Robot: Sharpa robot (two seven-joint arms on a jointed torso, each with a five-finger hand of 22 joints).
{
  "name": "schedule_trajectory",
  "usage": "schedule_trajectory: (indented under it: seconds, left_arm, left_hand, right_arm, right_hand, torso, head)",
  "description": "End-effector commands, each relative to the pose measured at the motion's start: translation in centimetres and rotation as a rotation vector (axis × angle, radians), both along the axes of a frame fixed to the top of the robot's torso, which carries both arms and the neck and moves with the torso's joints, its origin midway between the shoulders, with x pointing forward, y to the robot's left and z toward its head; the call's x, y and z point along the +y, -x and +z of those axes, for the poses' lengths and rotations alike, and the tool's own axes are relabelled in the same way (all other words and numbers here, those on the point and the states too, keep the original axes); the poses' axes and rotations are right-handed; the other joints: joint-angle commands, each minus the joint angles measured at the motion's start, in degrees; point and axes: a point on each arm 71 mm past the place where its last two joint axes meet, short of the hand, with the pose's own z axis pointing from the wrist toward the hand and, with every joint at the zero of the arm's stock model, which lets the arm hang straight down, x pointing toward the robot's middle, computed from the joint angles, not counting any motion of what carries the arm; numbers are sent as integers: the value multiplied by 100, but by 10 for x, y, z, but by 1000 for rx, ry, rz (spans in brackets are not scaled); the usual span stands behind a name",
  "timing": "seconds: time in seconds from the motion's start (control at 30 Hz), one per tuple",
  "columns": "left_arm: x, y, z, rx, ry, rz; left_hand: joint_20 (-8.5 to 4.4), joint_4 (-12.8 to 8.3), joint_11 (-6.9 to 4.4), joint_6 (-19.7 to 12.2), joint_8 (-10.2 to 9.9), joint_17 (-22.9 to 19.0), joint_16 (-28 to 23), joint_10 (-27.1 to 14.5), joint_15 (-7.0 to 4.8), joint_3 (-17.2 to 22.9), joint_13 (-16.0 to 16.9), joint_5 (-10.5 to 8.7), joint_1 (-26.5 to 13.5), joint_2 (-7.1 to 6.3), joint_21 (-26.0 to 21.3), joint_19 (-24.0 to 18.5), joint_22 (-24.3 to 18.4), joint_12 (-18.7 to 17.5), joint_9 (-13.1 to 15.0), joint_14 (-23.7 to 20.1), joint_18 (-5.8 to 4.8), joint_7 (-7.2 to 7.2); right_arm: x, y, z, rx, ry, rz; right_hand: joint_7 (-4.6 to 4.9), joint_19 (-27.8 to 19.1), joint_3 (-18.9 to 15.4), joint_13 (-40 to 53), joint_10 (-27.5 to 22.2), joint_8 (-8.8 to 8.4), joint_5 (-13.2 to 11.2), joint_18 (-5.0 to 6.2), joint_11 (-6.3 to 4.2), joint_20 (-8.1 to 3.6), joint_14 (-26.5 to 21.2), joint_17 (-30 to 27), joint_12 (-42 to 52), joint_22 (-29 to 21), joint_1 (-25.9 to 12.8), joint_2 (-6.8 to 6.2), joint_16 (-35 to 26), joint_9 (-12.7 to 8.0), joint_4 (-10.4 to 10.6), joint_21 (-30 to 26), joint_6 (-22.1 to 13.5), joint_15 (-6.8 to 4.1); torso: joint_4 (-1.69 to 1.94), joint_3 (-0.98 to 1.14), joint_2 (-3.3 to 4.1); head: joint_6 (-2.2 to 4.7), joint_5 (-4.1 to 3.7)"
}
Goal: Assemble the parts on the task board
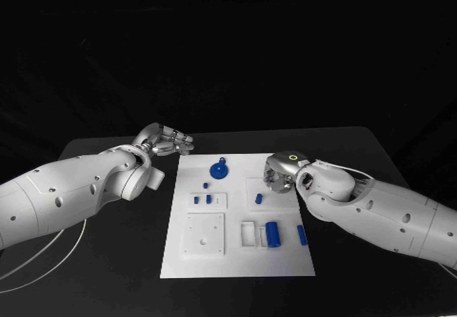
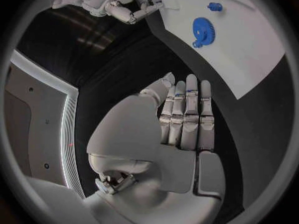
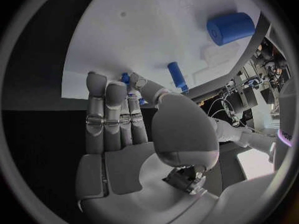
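— Two white arms frame the lower half of the head view, reaching in over a black worktop (image 1: pixel 114 277). What are the hands doing?

— Left hand (image 1: pixel 164 141) sits at upper left of centre, off the task board (image 1: pixel 238 264), fingers straight and side by side, holding nothing. Right hand (image 1: pixel 280 177) hovers over the board's right-hand side; fingers extended, and whether it pinches a small blue part (image 3: pixel 126 78) at its fingertips I cannot tell.

— And the parts?

— A blue gear (image 1: pixel 219 172) lies near the board's top, a large blue cylinder (image 1: pixel 273 234) lower right, and short blue pins (image 1: pixel 203 198) stand mid-board.

— Progress?

— Early to middling, by appearances: several pieces lie loose, so most assembly looks left to do.
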Motion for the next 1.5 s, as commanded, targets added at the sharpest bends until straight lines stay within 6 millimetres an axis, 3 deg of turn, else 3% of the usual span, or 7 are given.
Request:
schedule_trajectory:
  seconds: [0.03, 0.17, 0.3, 0.43, 0.8, 1.2, 1.5]
  left_arm:
    - [-1, 0, 1, 9, 7, -8]
    - [0, 0, 0, 10, 6, -6]
    - [1, 0, 1, 9, 6, -5]
    - [1, 0, 0, 10, 6, -4]
    - [2, 0, 0, 11, 5, -2]
    - [2, 0, 1, 9, 5, 1]
    - [2, 0, 1, 8, 5, 1]
  left_hand:
    - [17, 11, -4, -36, -19, 11, -33, -52, 30, -11, -2, 4, -24, 43, 18, 23, -29, 5, -5, 0, -87, 28]
    - [17, 11, -4, -36, -19, 11, -33, -52, 30, -11, -2, 4, -24, 43, 18, 23, -29, 5, -5, 0, -87, 28]
    - [19, 21, -2, -38, -20, 19, -35, -54, 30, 1, -3, 3, -22, 34, 24, 38, -88, 3, -5, 1, -82, 30]
    - [19, 21, -2, -38, -20, 19, -35, -54, 30, 1, -3, 3, -22, 34, 24, 38, -88, 3, -5, 1, -82, 30]
    - [16, 30, -1, -41, -19, 25, -34, -59, 29, 4, -3, 7, -20, 37, 29, 53, -119, 4, -5, 5, -80, 30]
    - [14, 34, 0, -41, -19, 28, -32, -65, 28, 4, -3, 14, -17, 39, 31, 61, -127, 3, -5, 7, -77, 29]
    - [12, 30, 1, -34, -19, 29, -34, -68, 27, 5, -3, 16, -9, 42, 34, 64, -124, 3, -5, 5, -75, 28]
  right_arm:
    - [-6, -1, -1, -15, 30, -28]
    - [-8, -1, -2, -4, 16, -28]
    - [-9, 0, -1, -3, 3, -26]
    - [-9, 1, -1, -4, -3, -23]
    - [-10, 3, -1, 1, -5, -19]
    - [-6, 6, -2, -2, -15, -7]
    - [-7, 5, -1, -43, -10, -25]
  right_hand:
    - [16, 172, -6, 24, 57, -22, 14, 24, -68, -12, -17, -2, 14, -13, -48, 7, -33, -15, 34, -73, -23, -26]
    - [83, 159, -153, 12, -300, -30, 520, 46, 38, 34, -23, -13, 10, -61, -295, -231, -59, -48, 158, -198, -357, 37]
    - [138, 195, -278, 9, -584, -24, 651, 103, 130, 126, -7, -24, 9, -117, -344, -399, -57, -46, 241, -279, -603, 124]
    - [144, 223, -316, 10, -631, -21, 676, 162, 148, 170, -4, -45, 9, -160, -291, -459, -45, -44, 312, -323, -627, 146]
    - [127, 232, -206, 10, -550, -18, 684, 155, 121, 154, -1, -55, 9, -141, -239, -420, -29, -39, 340, -261, -544, 123]
    - [6, 227, -27, 35, 43, 10, 16, 67, -78, 26, -8, -29, 27, -9, -20, -72, -4, 18, 295, -35, -10, -22]
    - [-41, 228, 30, 27, 237, -8, -28, -24, -140, -85, 2, 8, 18, 106, -33, -35, -34, 23, 180, 100, 154, -102]
  torso:
    - [0, -1, -3]
    - [-6, 2, 0]
    - [-5, 0, 2]
    - [-4, 4, 1]
    - [0, 1, 3]
    - [0, -1, -1]
    - [1, -2, 1]
  head:
    - [1, -11]
    - [7, -14]
    - [7, -20]
    - [9, -21]
    - [3, -32]
    - [-11, -31]
    - [-14, -30]
